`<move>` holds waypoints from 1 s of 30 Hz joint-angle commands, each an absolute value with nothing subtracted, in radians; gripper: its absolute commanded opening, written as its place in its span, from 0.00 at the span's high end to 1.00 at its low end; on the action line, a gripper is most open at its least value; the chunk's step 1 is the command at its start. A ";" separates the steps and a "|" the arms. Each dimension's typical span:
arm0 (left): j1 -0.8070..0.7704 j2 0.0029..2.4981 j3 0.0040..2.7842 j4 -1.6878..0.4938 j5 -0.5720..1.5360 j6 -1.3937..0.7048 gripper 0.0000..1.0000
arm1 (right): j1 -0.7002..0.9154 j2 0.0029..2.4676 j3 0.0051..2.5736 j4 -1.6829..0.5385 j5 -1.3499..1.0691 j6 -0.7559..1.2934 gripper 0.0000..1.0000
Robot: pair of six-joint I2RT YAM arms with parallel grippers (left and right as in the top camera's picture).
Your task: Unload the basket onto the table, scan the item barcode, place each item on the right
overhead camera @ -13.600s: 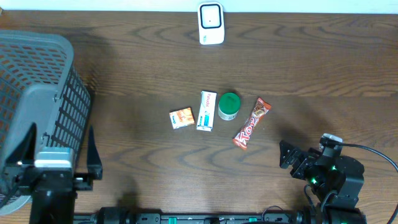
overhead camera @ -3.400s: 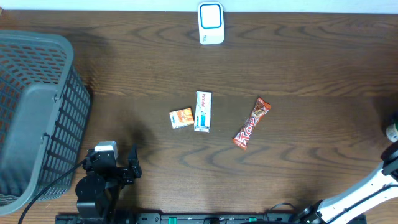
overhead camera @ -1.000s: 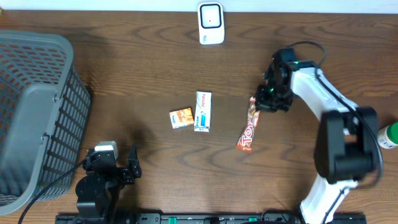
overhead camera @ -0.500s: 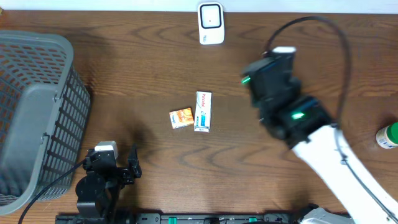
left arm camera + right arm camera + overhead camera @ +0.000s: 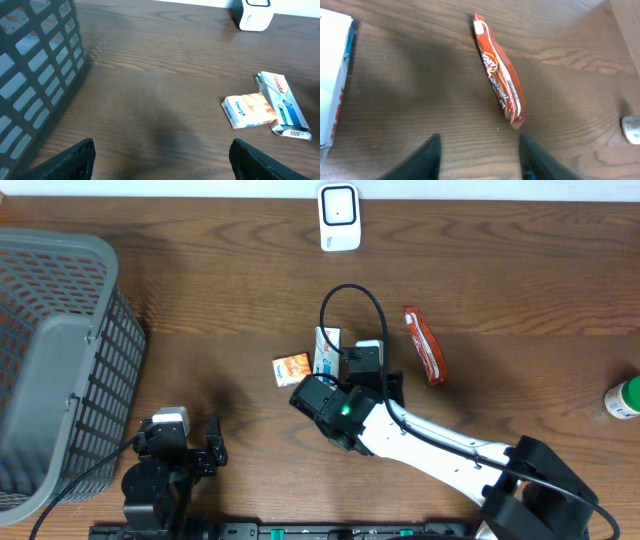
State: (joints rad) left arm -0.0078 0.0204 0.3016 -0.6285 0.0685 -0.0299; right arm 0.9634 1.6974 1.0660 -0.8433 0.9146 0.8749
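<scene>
Your right gripper [image 5: 480,159] hangs low over the table with its jaws partly spread and nothing between them. Your left gripper [image 5: 160,162] rests near the basket [image 5: 60,360], spread wide and also empty, so leave it parked

The candy bar [image 5: 500,75] lies flat just ahead of your right fingers, slanted, with the white box [image 5: 332,75] off to one side and the green bottle [image 5: 622,398] well apart at the table's edge. The scanner [image 5: 339,218] stands at the far edge, well beyond the bar

If the bar is your item, turn the wrist so the jaws cross its narrow width. Close on the middle, not on a crimped end, since the wrapper looks slippery. No barcode shows on the printed face, so it is probably underneath. Lift clear of the box, then present that hidden side squarely to the scanner's window and hold it steady there
</scene>
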 commanded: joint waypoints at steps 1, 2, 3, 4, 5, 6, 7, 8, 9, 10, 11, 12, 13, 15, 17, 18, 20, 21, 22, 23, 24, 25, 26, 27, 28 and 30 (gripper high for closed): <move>-0.011 0.017 0.298 -0.629 0.059 -0.039 0.14 | 0.916 1.672 1.076 -0.844 0.928 0.894 0.39; -0.011 0.017 0.298 -0.629 0.059 -0.039 0.14 | 0.884 1.667 1.076 -0.840 0.878 0.871 0.27; -0.011 0.017 0.298 -0.629 0.059 -0.039 0.14 | 0.861 1.666 1.077 -0.834 0.838 0.851 0.19; -0.011 0.017 0.298 -0.629 0.059 -0.039 0.14 | 0.812 1.663 1.081 -0.823 0.733 0.795 0.09; -0.011 0.017 0.298 -0.629 0.059 -0.039 0.14 | 0.757 1.662 1.081 -0.805 0.620 0.736 0.02; -0.011 0.017 0.298 -0.629 0.059 -0.039 0.14 | 0.709 1.662 1.081 -0.788 0.525 0.688 0.01; -0.011 0.017 0.298 -0.629 0.059 -0.039 0.14 | 0.649 1.662 1.081 -0.765 0.403 0.632 0.01; -0.011 0.017 0.298 -0.629 0.059 -0.039 0.14 | 0.604 1.662 1.081 -0.748 0.313 0.595 0.06; -0.011 0.017 0.298 -0.629 0.059 -0.039 0.14 | 0.549 1.657 1.083 -0.732 0.202 0.548 0.26; -0.011 0.017 0.298 -0.629 0.059 -0.039 0.14 | 0.504 1.652 1.087 -0.724 0.123 0.515 0.62; -0.011 0.017 0.298 -0.629 0.059 -0.039 0.14 | 0.449 1.641 1.092 -0.716 0.038 0.487 0.81; -0.011 0.017 0.298 -0.629 0.060 -0.039 0.14 | 0.413 1.635 1.096 -0.710 -0.010 0.472 0.90; -0.011 0.017 0.298 -0.629 0.059 -0.039 0.14 | 0.342 1.624 1.100 -0.701 -0.071 0.473 0.99; -0.011 0.017 0.298 -0.629 0.059 -0.039 0.14 | 0.246 1.621 1.100 -0.703 -0.087 0.474 0.99; -0.011 0.017 0.298 -0.629 0.059 -0.039 0.14 | 0.183 1.621 1.100 -0.715 -0.082 0.473 0.99; -0.011 0.017 0.298 -0.629 0.059 -0.039 0.14 | 0.162 1.621 1.100 -0.719 -0.068 0.469 0.99; -0.011 0.017 0.298 -0.629 0.059 -0.039 0.14 | 0.128 1.625 1.098 -0.722 0.012 0.455 0.98; -0.011 0.017 0.298 -0.629 0.059 -0.039 0.14 | 0.123 1.630 1.097 -0.722 0.053 0.455 0.99; -0.011 0.017 0.298 -0.629 0.059 -0.039 0.14 | 0.120 1.637 1.097 -0.722 0.083 0.455 0.99; -0.011 0.017 0.298 -0.629 0.059 -0.039 0.14 | 0.120 1.649 1.097 -0.721 0.105 0.455 0.98; -0.011 0.017 0.298 -0.629 0.059 -0.039 0.14 | 0.120 1.666 1.097 -0.718 0.112 0.455 0.99; -0.011 0.017 0.298 -0.629 0.059 -0.039 0.14 | 0.120 1.688 1.097 -0.713 0.111 0.455 0.99; -0.011 0.017 0.298 -0.629 0.059 -0.039 0.14 | 0.120 1.699 1.097 -0.709 0.111 0.455 0.99; -0.011 0.017 0.298 -0.629 0.059 -0.039 0.14 | 0.120 1.718 1.097 -0.698 0.111 0.455 0.99; -0.011 0.017 0.298 -0.629 0.059 -0.039 0.14 | 0.120 1.731 1.097 -0.691 0.111 0.455 0.99; -0.011 0.017 0.298 -0.629 0.059 -0.039 0.14 | 0.120 1.768 1.097 -0.672 0.111 0.456 0.99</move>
State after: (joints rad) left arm -0.0078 0.0204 0.3016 -0.6289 0.0685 -0.0299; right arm 0.1272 1.7267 1.0836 -0.6819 0.0845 0.4660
